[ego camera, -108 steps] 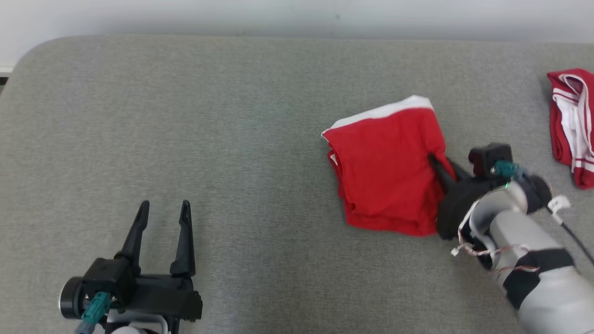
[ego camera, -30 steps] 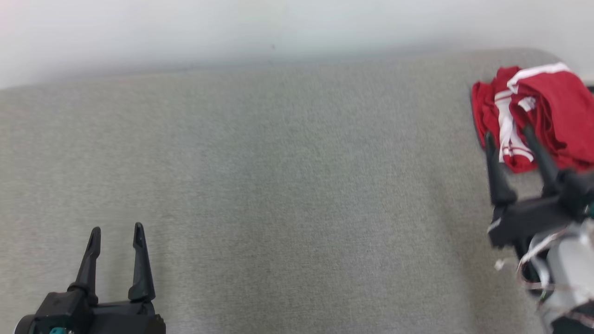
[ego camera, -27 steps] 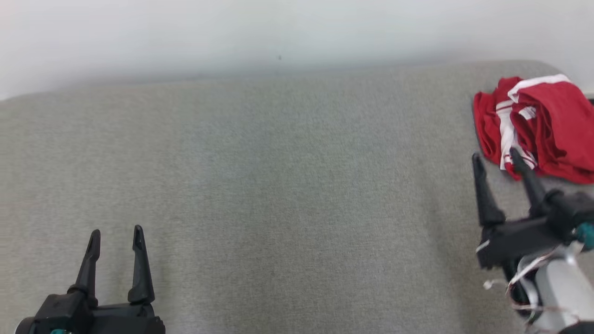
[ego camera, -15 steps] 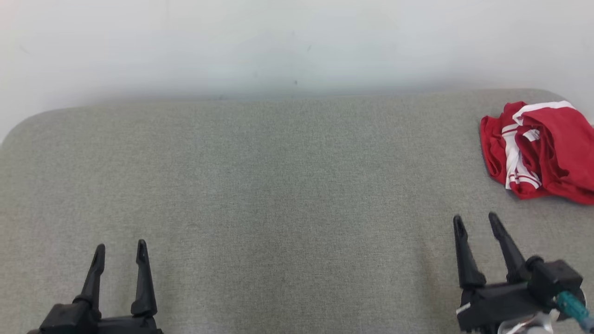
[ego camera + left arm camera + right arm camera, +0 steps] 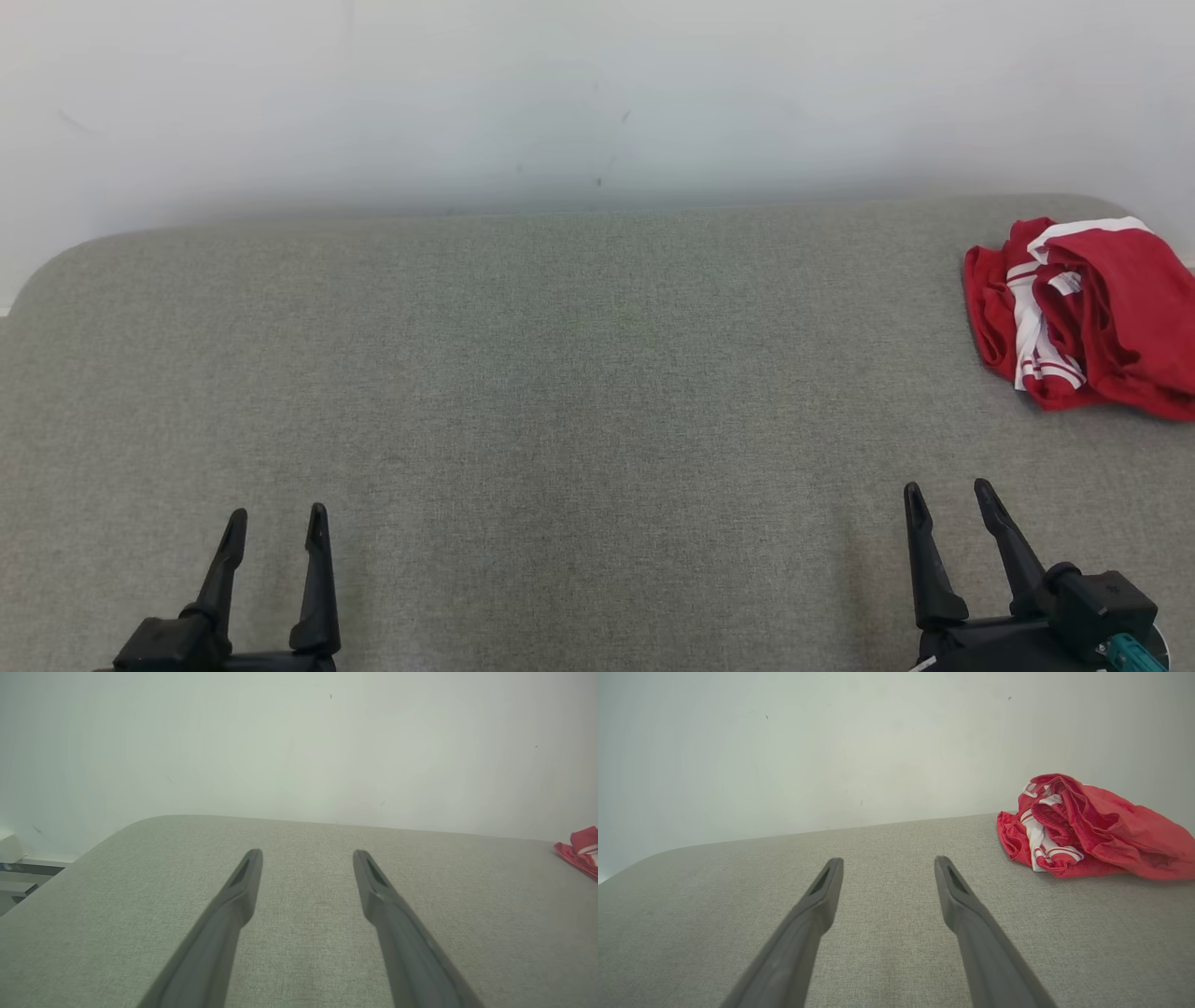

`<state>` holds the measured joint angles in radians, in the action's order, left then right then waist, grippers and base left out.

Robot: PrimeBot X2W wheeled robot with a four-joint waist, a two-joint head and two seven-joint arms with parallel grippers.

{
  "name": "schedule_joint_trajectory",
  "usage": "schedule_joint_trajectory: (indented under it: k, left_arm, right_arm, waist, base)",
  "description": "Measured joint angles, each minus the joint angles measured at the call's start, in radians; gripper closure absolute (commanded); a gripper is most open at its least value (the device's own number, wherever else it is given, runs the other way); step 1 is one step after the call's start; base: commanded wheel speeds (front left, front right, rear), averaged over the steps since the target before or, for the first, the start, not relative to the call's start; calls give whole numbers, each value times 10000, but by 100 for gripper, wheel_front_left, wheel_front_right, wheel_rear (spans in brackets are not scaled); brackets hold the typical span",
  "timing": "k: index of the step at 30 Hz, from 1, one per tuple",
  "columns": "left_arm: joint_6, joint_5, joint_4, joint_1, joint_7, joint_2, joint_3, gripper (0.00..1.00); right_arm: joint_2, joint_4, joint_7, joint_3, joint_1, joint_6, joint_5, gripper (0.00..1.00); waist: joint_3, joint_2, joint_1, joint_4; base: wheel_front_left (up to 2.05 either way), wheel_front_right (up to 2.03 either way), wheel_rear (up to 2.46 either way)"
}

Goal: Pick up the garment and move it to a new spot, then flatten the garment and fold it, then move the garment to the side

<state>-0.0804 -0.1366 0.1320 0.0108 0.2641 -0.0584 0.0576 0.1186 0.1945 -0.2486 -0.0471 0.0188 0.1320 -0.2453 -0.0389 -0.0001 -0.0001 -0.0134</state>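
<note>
garment (image 5: 1111, 322) heaped at cushion (image 5: 560, 373) edge, right tool (image 5: 946, 487) apart from it

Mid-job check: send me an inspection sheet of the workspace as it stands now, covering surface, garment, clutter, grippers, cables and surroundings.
Surface: grey padded surface, rounded corners, no stains seen.
Job's things: red garment with white stripes, bunched at the far right end; whether it is one piece or more, cannot tell.
Clutter: nothing seen.
Grippers: left gripper open, empty, over the near left; right gripper open, empty, over the near right, apart from the garment.
Cables: teal plug at the right gripper's base; no loose cable seen.
Surroundings: pale wall right behind the surface.
</note>
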Motion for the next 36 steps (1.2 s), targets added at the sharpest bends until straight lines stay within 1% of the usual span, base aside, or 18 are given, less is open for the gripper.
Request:
schedule_joint_trajectory:
  k: [3, 11, 12, 19, 24, 26, 36]
  left_arm:
    - [-79, 2, 73, 0, 0, -40, -86, 0]
    - [-92, 0, 125, 4, 0, -36, -113, 0]
    - [-90, -2, 151, 1, 0, -29, -109, 100]
    - [-88, -61, 771, -165, -96, 90, -119, 100]
    - [-92, -1078, 838, -152, -374, 96, -56, 100]
    - [-92, -1248, 840, -151, -422, 96, -48, 100]
    - [-167, -3091, 849, -78, -855, 100, 2, 100]
  right_arm:
    - [6, -12, -17, 23, -3, 0, 71, 0]
    - [36, -29, -40, 59, -3, 0, 86, 0]
    - [29, -10, -36, 56, -6, 0, 88, 100]
    - [-75, 554, 79, 8, -264, 0, -46, 100]
    - [-98, 566, 301, 63, -253, 0, -951, 100]
    - [-102, 566, 345, 82, -244, 0, -1156, 100]
    - [-151, 564, 757, 255, -150, 0, -2872, 100]
  waist:
    - [-30, 0, 1, 4]
    - [-70, 0, 1, -12]
    - [-70, 0, 1, -13]
    - [-66, 1, 1, -10]
    - [-49, 1, 1, -5]
    - [-45, 1, 1, -3]
    - [-11, 1, 1, 8]
  base:
    - [0, 0, 0]
    - [0, 0, 0]
    - [0, 0, 0]
    - [0, 0, 0]
    - [0, 0, 0]
    - [0, 0, 0]
    - [0, 0, 0]
